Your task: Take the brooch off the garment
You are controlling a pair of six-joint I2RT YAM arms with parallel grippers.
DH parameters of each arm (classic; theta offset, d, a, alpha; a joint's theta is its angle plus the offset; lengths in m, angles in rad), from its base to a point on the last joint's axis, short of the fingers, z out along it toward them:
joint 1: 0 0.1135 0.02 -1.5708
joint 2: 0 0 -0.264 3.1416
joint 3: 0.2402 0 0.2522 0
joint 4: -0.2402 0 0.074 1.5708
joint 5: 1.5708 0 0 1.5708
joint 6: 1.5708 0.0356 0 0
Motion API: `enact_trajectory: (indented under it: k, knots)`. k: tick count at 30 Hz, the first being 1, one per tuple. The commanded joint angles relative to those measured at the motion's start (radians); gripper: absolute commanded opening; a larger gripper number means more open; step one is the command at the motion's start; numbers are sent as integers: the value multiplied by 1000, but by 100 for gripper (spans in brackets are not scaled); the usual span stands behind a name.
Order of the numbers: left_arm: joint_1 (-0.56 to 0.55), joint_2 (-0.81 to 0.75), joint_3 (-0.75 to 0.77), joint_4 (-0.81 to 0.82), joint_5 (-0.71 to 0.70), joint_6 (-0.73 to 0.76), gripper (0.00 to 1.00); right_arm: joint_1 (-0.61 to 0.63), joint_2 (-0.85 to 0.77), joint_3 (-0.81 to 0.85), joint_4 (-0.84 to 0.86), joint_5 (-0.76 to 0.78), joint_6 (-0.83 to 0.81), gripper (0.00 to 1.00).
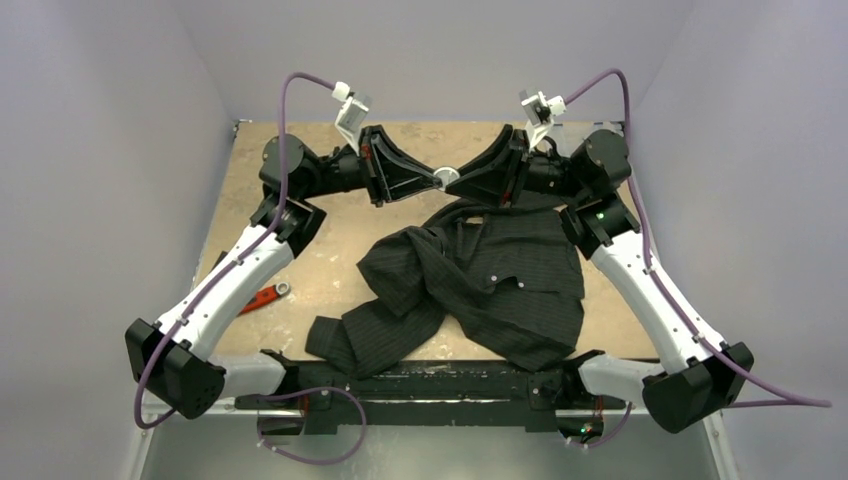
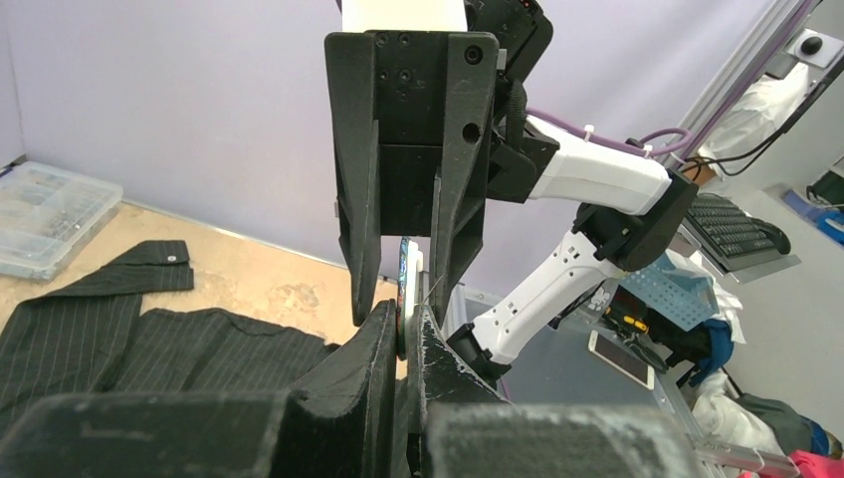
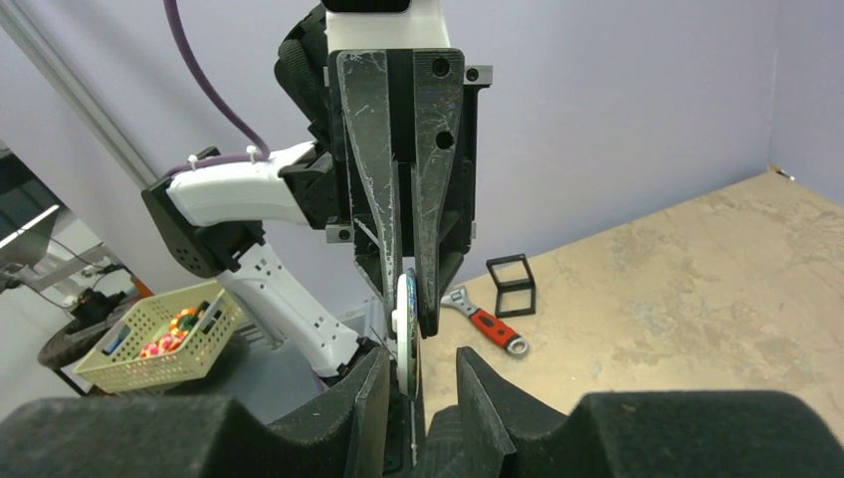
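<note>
The brooch (image 1: 447, 176), a small round silver disc, is held in the air between my two grippers above the far middle of the table. My left gripper (image 1: 438, 178) is shut on it; in the left wrist view the brooch (image 2: 406, 294) stands edge-on between its jaws (image 2: 410, 321). My right gripper (image 1: 462, 180) faces it from the other side, open, its jaws (image 3: 423, 360) standing either side of the brooch (image 3: 405, 314) with a gap on the right. The garment (image 1: 480, 270), a black pinstriped shirt, lies crumpled on the table below; it also shows in the left wrist view (image 2: 149, 339).
A red-handled wrench (image 1: 262, 297) lies on the tan table (image 1: 330, 230) at the left, next to a small black frame (image 3: 511, 284). A clear plastic box (image 2: 45, 214) sits at the table's right edge. The arm bases line the near edge.
</note>
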Motion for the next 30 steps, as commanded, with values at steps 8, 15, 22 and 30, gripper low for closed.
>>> enact_trajectory:
  k: [8, 15, 22, 30]
  knots:
    - [7, 5, -30, 63, 1, 0, 0, -2, 10, 6, 59, -27, 39, 29]
    - [7, 3, -25, 66, 5, 3, 0, -2, 12, -2, 41, -12, 22, 19]
    - [12, 4, -31, 73, -16, -14, 0, -2, -8, -21, 11, -29, -16, 38]
    - [14, 12, -31, 88, -8, -25, 0, -2, -16, -40, 27, -45, -10, 28]
